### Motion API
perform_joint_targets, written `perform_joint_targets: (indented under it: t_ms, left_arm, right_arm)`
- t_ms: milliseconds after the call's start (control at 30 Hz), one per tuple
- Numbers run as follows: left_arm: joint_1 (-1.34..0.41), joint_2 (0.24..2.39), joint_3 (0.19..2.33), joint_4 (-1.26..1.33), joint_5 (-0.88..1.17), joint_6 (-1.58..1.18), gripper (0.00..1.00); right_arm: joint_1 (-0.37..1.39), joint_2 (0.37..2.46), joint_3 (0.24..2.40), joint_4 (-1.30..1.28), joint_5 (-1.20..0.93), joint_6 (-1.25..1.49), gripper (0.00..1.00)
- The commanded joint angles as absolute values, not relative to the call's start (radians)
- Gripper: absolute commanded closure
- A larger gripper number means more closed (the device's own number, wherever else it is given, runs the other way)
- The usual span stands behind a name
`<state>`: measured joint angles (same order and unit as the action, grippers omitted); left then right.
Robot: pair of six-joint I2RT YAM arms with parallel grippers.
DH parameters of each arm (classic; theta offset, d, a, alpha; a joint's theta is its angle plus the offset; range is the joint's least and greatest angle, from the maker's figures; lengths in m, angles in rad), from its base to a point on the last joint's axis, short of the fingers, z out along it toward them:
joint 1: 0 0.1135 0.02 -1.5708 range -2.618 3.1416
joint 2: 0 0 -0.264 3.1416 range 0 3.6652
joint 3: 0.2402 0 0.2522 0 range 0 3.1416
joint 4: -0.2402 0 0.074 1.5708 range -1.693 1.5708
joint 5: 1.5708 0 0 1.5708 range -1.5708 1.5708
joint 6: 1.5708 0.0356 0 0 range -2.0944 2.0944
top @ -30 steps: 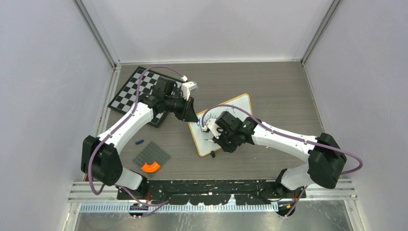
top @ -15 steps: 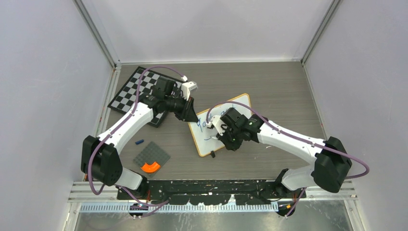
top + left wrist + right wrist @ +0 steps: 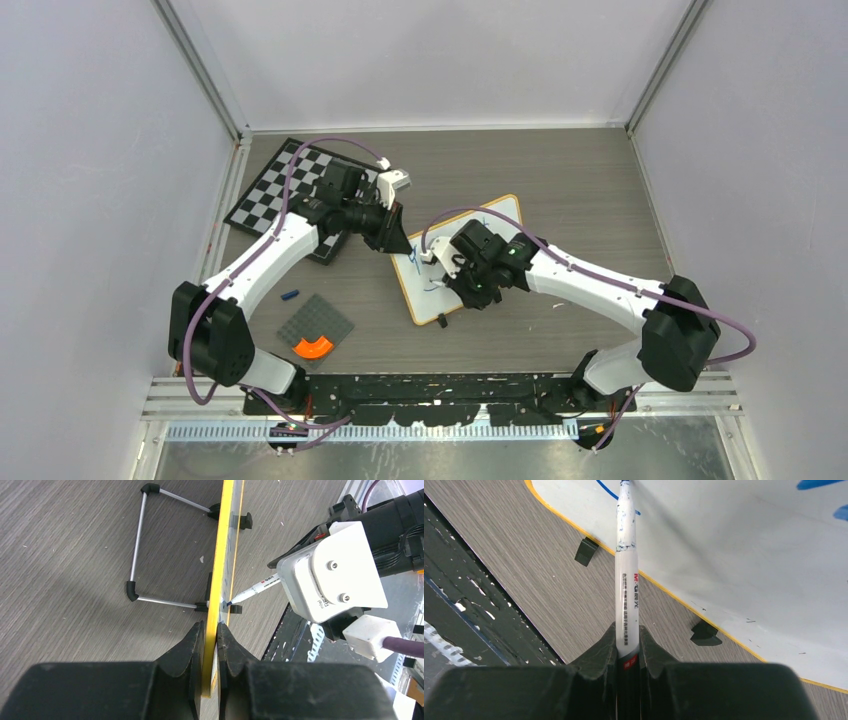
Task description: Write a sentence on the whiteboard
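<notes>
On the bench [image 3: 585, 185], the left end effector [image 3: 210, 628] is pinching the likely light, stiff whiteboard [image 3: 496, 221] by its frame; the right end effector [image 3: 626, 636] is gripping a marker [image 3: 626, 580].

1 whiteboard [image 3: 497, 217], 1 marker [image 3: 626, 580], 1 chessboard [image 3: 274, 190], 1 gry baseplate [image 3: 316, 319], 1 orange pc [image 3: 313, 347]

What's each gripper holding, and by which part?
Left gripper: the whiteboard, pinched by its frame edge. Right gripper: the marker, gripped at the rear of its barrel.
</notes>
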<state>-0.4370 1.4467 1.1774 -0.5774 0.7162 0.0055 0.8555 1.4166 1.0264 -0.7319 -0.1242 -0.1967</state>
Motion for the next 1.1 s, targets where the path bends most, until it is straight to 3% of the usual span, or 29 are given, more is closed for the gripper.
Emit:
perform_joint_targets:
  t_ms: [0,467,1067]
  left_arm:
    - [-0.433,1.446,1.167,-0.561,0.661,0.044,1.00]
    - [-0.427,1.470,1.182,-0.588,0.660,0.100,1.00]
    - [-0.422,1.511,1.235,-0.623,0.677,0.195,1.00]
  right_arm:
    - [0.855,1.408,1.010,-0.710,-0.115,-0.204,1.00]
    - [0.876,1.424,0.974,-0.752,-0.080,-0.239,1.00]
    - [0.835,1.324,1.078,-0.779,-0.081,-0.221,1.00]
